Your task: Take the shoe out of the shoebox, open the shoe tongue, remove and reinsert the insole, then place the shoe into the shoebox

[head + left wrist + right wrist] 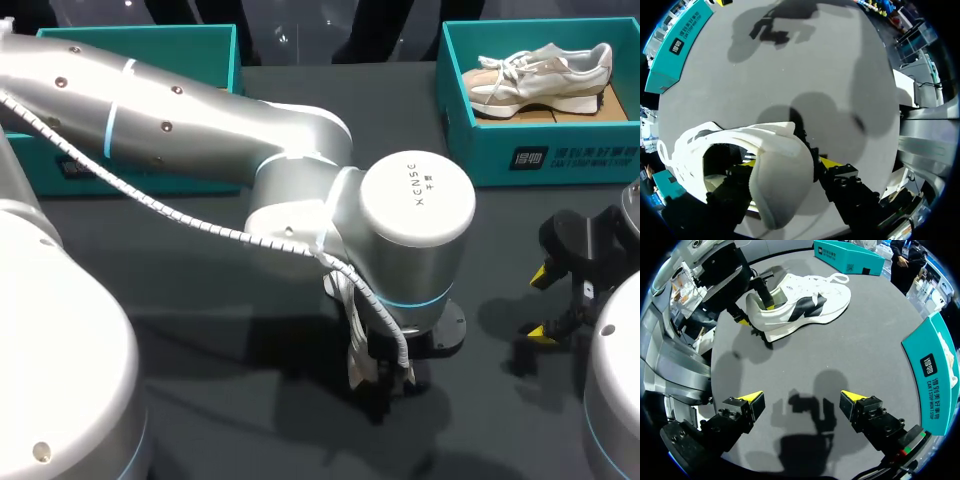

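left gripper (790, 164) clenched on the heel of the white shoe (810, 302), upright on the table (500, 230) at lower centre; right gripper (801, 399), jaws released at lower right, would best lift the tongue gently.

- Your shoe (805, 305) lies on the table (200, 290) mid-front, heel in the left gripper (790, 165)
- The shoebox (560, 155) sits far right, a second shoe (540, 75) in it
- Another box (135, 32) sits far left
- Your right gripper (545, 303) hangs before the shoebox
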Robot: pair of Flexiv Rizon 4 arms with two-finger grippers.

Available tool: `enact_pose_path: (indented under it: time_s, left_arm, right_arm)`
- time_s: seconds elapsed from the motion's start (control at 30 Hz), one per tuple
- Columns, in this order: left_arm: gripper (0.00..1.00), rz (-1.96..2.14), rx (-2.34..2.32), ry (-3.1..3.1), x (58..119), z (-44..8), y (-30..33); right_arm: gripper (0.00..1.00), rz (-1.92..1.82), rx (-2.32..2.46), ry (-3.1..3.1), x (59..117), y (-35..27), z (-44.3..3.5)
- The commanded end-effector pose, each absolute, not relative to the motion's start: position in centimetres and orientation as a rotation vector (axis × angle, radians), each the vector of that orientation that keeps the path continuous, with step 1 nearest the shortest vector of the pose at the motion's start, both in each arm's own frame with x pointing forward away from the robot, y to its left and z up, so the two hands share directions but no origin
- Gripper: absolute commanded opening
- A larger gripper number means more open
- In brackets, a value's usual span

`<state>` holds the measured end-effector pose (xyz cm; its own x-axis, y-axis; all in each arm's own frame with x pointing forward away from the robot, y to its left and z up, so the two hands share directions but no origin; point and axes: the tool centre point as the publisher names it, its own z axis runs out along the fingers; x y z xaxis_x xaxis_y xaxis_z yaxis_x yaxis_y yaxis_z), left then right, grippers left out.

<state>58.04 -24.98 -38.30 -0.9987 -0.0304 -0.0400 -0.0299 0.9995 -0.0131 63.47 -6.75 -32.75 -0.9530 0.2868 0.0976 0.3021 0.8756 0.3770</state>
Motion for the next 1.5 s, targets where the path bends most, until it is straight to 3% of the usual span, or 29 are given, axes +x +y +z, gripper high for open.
enact_pose_path:
  time_s: [0.03,0.17,0.43,0.47,0.53,0.6,0.73,0.77,0.83,1.13,1.5]
  left_arm:
    - [0.63,0.002,-0.045,3.103,58.0,-38.6,-25.7]
    - [0.54,0.012,-0.048,3.106,58.0,-38.7,-25.8]
    - [0.67,0.008,-0.058,3.104,57.2,-38.4,-25.5]
    - [0.73,0.005,-0.066,3.102,57.2,-38.4,-25.5]
    - [0.74,0.005,-0.082,3.098,57.1,-38.4,-25.4]
    - [0.68,0.011,-0.102,3.095,57.1,-38.4,-25.3]
    - [0.47,0.017,-0.124,3.094,57.2,-38.7,-25.3]
    - [0.36,0.018,-0.129,3.095,57.2,-38.8,-25.3]
    - [0.01,0.021,-0.14,3.095,57.3,-38.8,-25.3]
    - [0.0,0.002,-0.133,3.09,57.2,-37.8,-24.7]
    - [0.0,-0.071,0.006,3.12,58.0,-32.5,-22.3]
  right_arm:
    - [1.0,-0.613,-0.474,-3.008,63.2,-6.8,-32.7]
    - [1.0,-0.613,-0.474,-3.008,63.2,-6.8,-32.7]
    - [1.0,-0.613,-0.474,-3.008,63.2,-6.8,-32.7]
    - [1.0,-0.613,-0.474,-3.008,63.2,-6.8,-32.7]
    - [1.0,-0.613,-0.474,-3.008,63.2,-6.8,-32.7]
    - [1.0,-0.613,-0.474,-3.008,63.2,-6.8,-32.7]
    - [1.0,-0.613,-0.474,-3.008,63.2,-6.8,-32.7]
    - [1.0,-0.613,-0.474,-3.008,63.2,-6.8,-32.7]
    - [1.0,-0.613,-0.474,-3.008,63.2,-6.8,-32.7]
    - [1.0,-0.613,-0.474,-3.008,63.2,-6.8,-32.7]
    - [1.0,-0.613,-0.474,-3.008,63.2,-6.8,-32.7]
